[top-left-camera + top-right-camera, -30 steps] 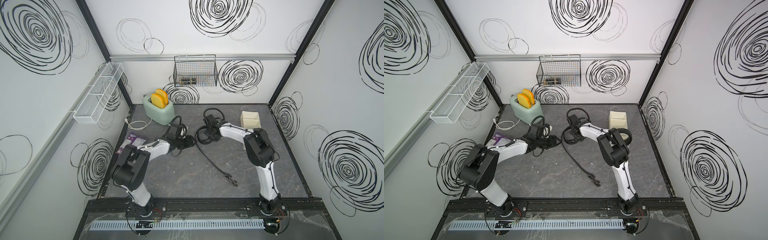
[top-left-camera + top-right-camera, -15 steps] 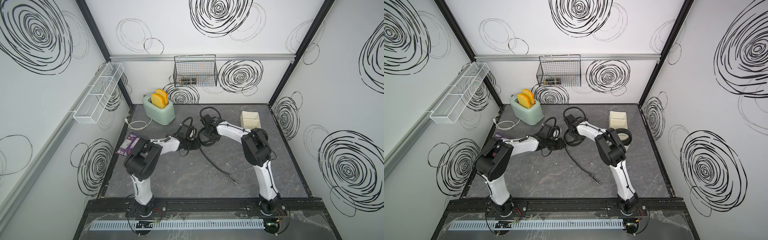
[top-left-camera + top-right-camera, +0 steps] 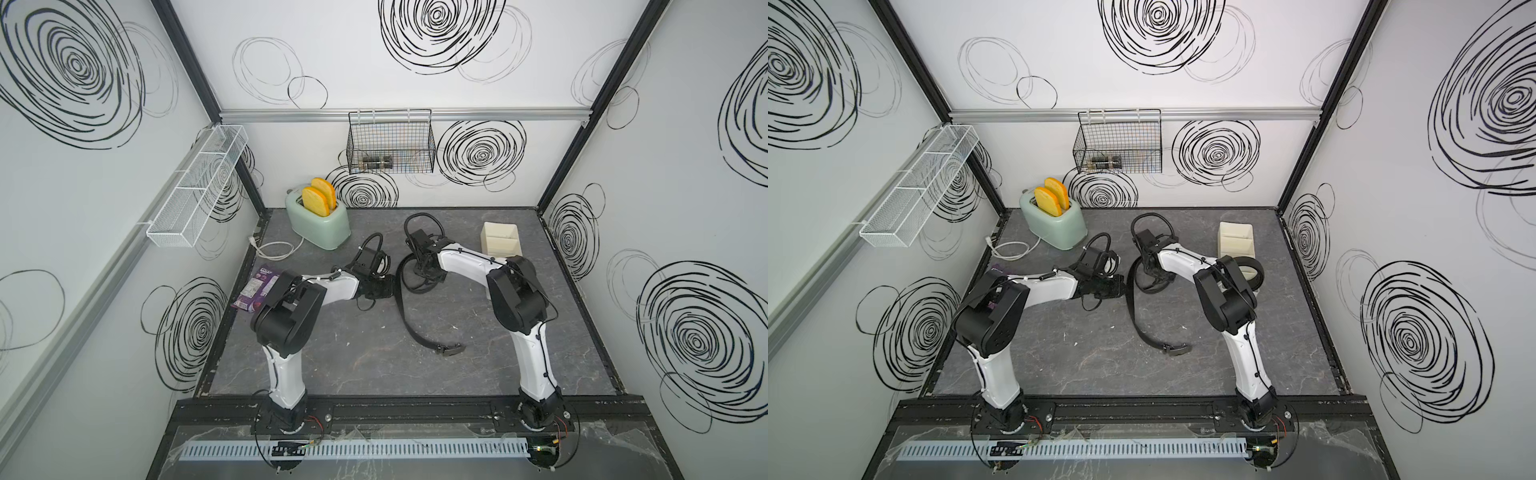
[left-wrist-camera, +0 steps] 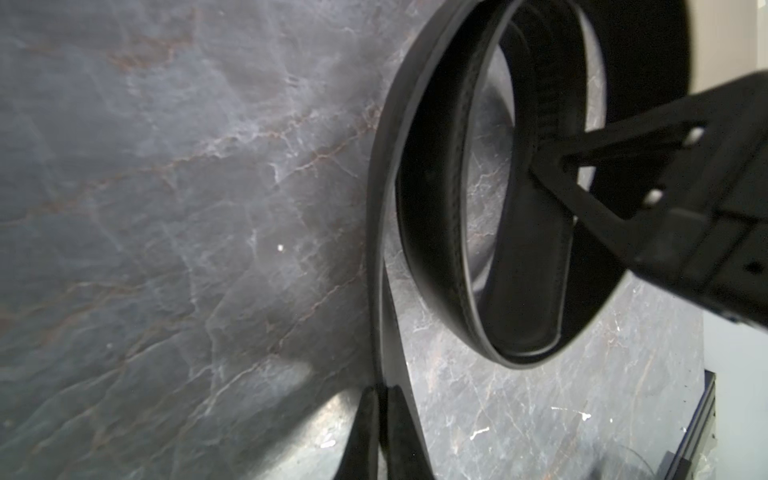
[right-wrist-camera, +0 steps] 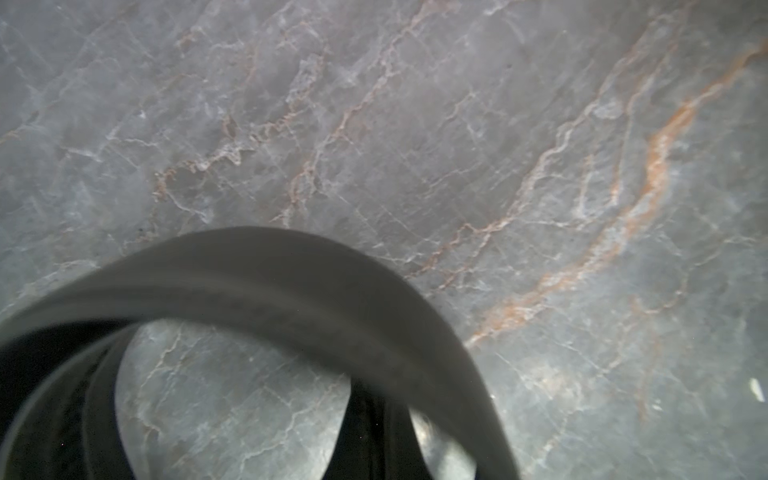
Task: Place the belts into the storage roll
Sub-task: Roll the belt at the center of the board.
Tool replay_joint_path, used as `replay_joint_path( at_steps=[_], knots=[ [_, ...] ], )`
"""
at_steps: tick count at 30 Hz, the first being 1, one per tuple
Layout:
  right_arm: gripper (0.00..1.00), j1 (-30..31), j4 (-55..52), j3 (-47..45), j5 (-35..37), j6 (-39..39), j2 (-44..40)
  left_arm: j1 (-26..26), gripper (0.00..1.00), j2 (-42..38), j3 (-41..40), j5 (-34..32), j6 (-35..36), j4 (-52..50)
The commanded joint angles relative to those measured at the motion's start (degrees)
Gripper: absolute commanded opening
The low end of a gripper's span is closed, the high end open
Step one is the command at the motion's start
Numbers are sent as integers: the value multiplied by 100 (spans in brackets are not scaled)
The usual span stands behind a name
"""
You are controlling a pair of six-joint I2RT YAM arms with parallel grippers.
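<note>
While left gripper (image 4: 380, 399) pinches the belt (image 3: 409, 328) and right gripper (image 4: 534, 166) clamps its loose coil (image 3: 415, 278) mid-table, apart from the tray (image 3: 503, 249), uneven pulling could spring that coil open, and the trailing buckle (image 3: 451, 349) might snag!

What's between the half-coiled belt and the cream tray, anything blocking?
No loose object shows between them. Only the white forearm of the right arm spans that gap: the right gripper grips the belt coil, and the tray sits just beyond. Part of the tray is hidden behind that arm.
</note>
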Motion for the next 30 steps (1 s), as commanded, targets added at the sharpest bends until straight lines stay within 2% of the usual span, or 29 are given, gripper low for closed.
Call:
replay_joint_path(
  at_steps=[1,3,10,15,19,22,26,30],
  knots=[
    [0,-124,-720,-423,140,-11,160,149,5,-177,-532,-146,-336,-90],
    [0,-115,-829,-396,129,-88,162,213,5,-349,-681,-15,-547,60],
    [0,-62,-1261,-199,275,-319,254,-39,5,-896,-819,163,-1105,255],
    [0,-56,-1250,-37,186,-420,334,-56,5,-1383,-1778,459,-1754,760],
    [0,-54,-1375,324,68,-625,577,196,5,-1864,-2543,569,-1905,924],
    [0,-95,-1575,739,118,-837,827,569,5,-2170,-2960,668,-1868,912],
    [0,-202,-1952,1610,253,-1053,1284,914,6,-2455,-3152,763,-1787,770],
    [0,-223,-2158,2451,167,-1031,1705,983,6,-2569,-3169,811,-1831,731]
  ],
)
